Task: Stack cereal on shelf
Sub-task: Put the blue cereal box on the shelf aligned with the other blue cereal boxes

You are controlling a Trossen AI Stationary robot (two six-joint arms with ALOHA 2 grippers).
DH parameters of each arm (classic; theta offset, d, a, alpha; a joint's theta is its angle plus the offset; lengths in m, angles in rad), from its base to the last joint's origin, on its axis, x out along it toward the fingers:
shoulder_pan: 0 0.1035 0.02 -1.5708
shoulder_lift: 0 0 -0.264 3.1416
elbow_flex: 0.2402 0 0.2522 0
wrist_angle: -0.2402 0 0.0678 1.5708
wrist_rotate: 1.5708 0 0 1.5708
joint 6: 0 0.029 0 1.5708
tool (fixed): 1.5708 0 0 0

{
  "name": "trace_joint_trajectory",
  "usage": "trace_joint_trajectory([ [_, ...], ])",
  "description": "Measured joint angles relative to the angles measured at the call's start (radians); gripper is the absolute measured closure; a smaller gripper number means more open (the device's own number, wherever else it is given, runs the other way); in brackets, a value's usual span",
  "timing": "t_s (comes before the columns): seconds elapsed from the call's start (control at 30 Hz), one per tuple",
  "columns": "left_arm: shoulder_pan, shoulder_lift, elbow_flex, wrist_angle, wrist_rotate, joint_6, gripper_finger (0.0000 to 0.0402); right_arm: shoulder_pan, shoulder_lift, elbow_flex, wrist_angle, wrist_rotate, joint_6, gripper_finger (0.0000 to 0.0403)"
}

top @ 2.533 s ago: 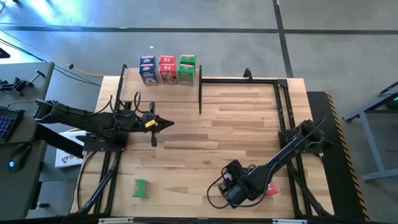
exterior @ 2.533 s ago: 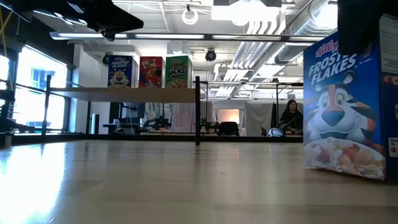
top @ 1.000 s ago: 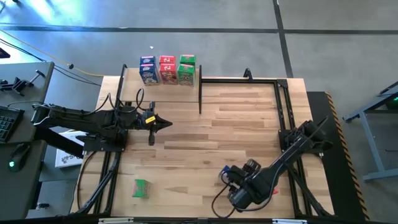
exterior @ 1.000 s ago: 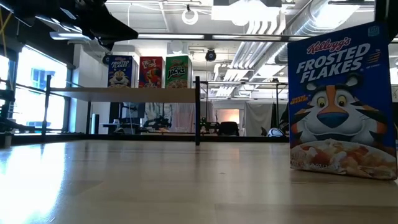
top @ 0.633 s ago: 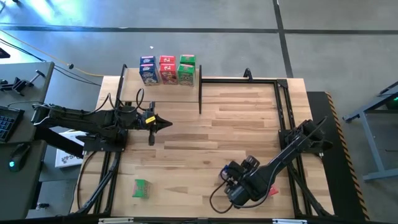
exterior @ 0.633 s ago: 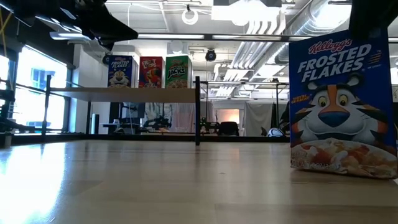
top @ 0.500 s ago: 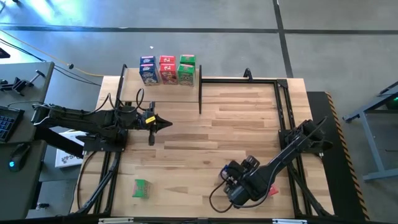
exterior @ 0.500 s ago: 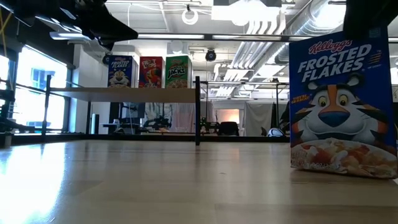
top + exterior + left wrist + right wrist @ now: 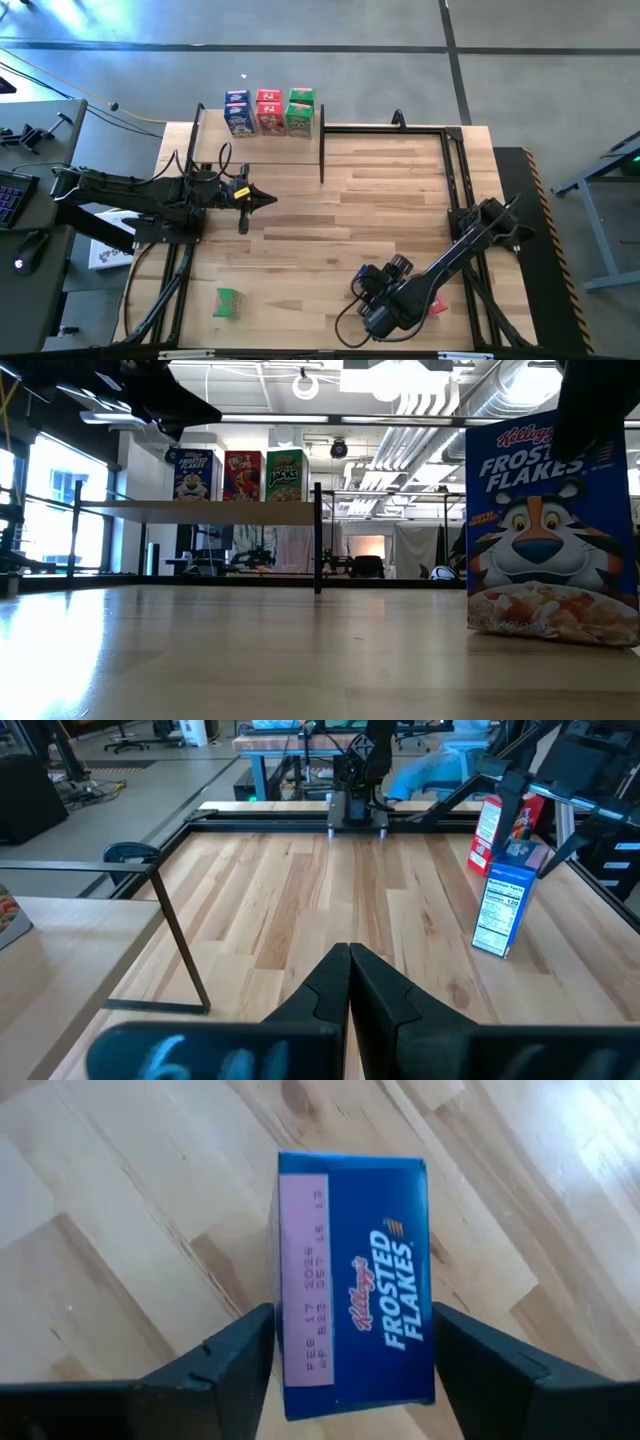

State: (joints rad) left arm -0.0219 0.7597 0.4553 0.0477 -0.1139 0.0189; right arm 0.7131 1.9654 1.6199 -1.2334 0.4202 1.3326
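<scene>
A blue cereal box point(image 9: 350, 1280) stands upright on the tabletop near the front right; it also shows as the large Frosted Flakes box point(image 9: 548, 530) in the low view. My right gripper point(image 9: 368, 290) reaches down over its top, one finger on either side. On the shelf point(image 9: 270, 150) at the far left stand a blue box point(image 9: 238, 112), a red box point(image 9: 269, 112) and a green box point(image 9: 299, 112), all upright. My left gripper point(image 9: 272, 200) hangs shut and empty over the table's left half. My right gripper has the blue box's upper end between its two fingers point(image 9: 245, 1350), one on each broad face point(image 9: 290, 1330). The fingers come from above, slanting down. No gap shows between fingers and box. The box stands upright with its bottom on the table.
A green box point(image 9: 228, 302) lies flat near the front left. A red box point(image 9: 437, 307) sits beside my right arm at the front right, also seen as the red box point(image 9: 497, 825) in the left wrist view. Black posts point(image 9: 322, 150) edge the shelf; bare wood lies mid-table.
My right gripper has turned above the top of the blue box, and one finger overlaps the box's upper corner in the low view. The box has stayed standing but has turned its front to the low camera.
</scene>
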Motion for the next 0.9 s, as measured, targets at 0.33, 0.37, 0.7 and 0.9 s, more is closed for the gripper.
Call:
trace_joint_trajectory([
  [0.33, 0.000, 0.000, 0.000, 0.000, 0.000, 0.000, 0.0401, -0.001, 0.000, 0.000, 0.008, 0.026, -0.033, 0.0247],
  [0.37, 0.000, 0.000, 0.000, 0.000, 0.000, 0.000, 0.0401, -0.004, 0.000, 0.000, 0.011, 0.026, -0.049, 0.0248],
  [0.7, 0.011, 0.000, 0.000, -0.005, 0.000, 0.000, 0.0401, -0.142, -0.001, 0.118, 0.030, 0.053, -0.449, 0.0249],
  [0.9, 0.015, 0.000, 0.000, -0.014, 0.000, 0.015, 0.0401, -0.346, -0.002, 0.154, 0.290, -0.050, -0.953, 0.0249],
])
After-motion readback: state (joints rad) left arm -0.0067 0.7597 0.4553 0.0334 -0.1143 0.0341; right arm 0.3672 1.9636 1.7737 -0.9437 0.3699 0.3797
